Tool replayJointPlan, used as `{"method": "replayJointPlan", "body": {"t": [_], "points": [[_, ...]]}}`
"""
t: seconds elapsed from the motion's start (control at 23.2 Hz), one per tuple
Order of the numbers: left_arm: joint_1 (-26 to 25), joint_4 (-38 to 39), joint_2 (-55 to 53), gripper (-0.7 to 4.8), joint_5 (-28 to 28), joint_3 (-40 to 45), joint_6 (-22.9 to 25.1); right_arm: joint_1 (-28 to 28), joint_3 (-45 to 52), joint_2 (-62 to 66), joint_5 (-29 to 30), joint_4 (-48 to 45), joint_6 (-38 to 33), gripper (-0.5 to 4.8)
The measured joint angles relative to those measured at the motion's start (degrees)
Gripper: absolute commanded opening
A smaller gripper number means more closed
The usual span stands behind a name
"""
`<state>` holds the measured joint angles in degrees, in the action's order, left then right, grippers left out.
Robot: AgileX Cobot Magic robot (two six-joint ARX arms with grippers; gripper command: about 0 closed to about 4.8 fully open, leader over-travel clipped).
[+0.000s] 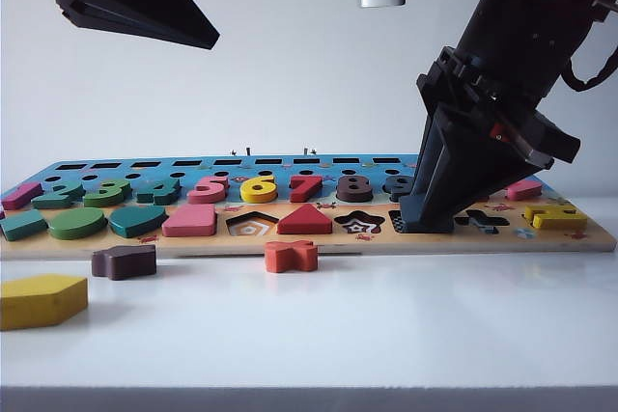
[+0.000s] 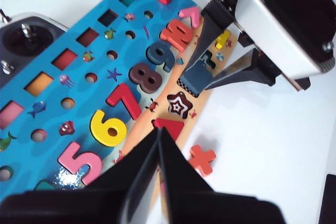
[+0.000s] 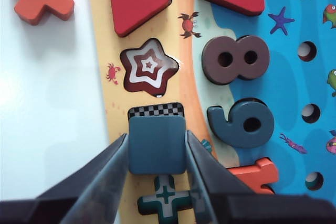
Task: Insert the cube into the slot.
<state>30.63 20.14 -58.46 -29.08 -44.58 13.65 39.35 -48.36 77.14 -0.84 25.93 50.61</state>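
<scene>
1. Cube (image 3: 157,144): flat slate-blue wooden square with rounded corners. It sits over the slot (image 3: 156,110), tilted or offset, so a strip of the checkered floor shows along the edge nearest the star recess (image 3: 149,72). Judged not fully seated.

2. Handling, judged: rigid, light, painted smooth wood; not fragile, may slip under a weak pinch. Best held across two opposite flat edges, as it is held here, leaving the other edges free to enter the recess.

3. Right gripper (image 3: 157,153): low over the puzzle board (image 1: 599,238), on the right of the exterior view. Its fingers (image 3: 107,174) are parted to the cube's width and pinch it, one on each opposite side, touching the edges.

4. Left gripper (image 2: 158,153): raised above the left part of the board, well apart from the cube. Its fingers lie pressed together at the tips and hold nothing.

5. Neighbours on the board: red triangle (image 3: 135,1), brown eight (image 3: 235,59), blue nine (image 3: 242,123), and the cross recess (image 3: 165,198) just beside the cube.

6. Loose on the counter (image 1: 386,335): orange cross piece (image 1: 291,256), brown-maroon piece (image 1: 124,260), yellow pentagon (image 1: 41,300).

7. Risk, judged: the cube may catch on the slot's rim if released while tilted.
</scene>
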Motion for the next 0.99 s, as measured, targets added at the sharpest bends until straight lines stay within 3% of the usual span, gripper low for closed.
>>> {"method": "replayJointPlan", "body": {"t": [0.17, 0.3, 0.56, 0.99], "points": [[0.0, -1.0, 0.0, 0.17, 0.0, 0.0, 0.0, 0.0, 0.0, 0.0, 0.3, 0.0, 0.0, 0.75], [0.0, -1.2, 0.0, 0.17, -0.2, 0.0, 0.0, -0.3, 0.0, 0.0, 2.8, -0.2, 0.0, 1.55], [0.0, -1.1, 0.0, 0.17, -0.2, 0.0, 0.0, -0.3, 0.0, 0.0, 4.3, 0.1, -0.2, 2.61], [0.0, -1.1, 0.0, 0.17, -0.2, 0.0, -1.1, -0.3, 0.0, -2.9, 3.8, -1.1, -1.9, 2.63]]}}
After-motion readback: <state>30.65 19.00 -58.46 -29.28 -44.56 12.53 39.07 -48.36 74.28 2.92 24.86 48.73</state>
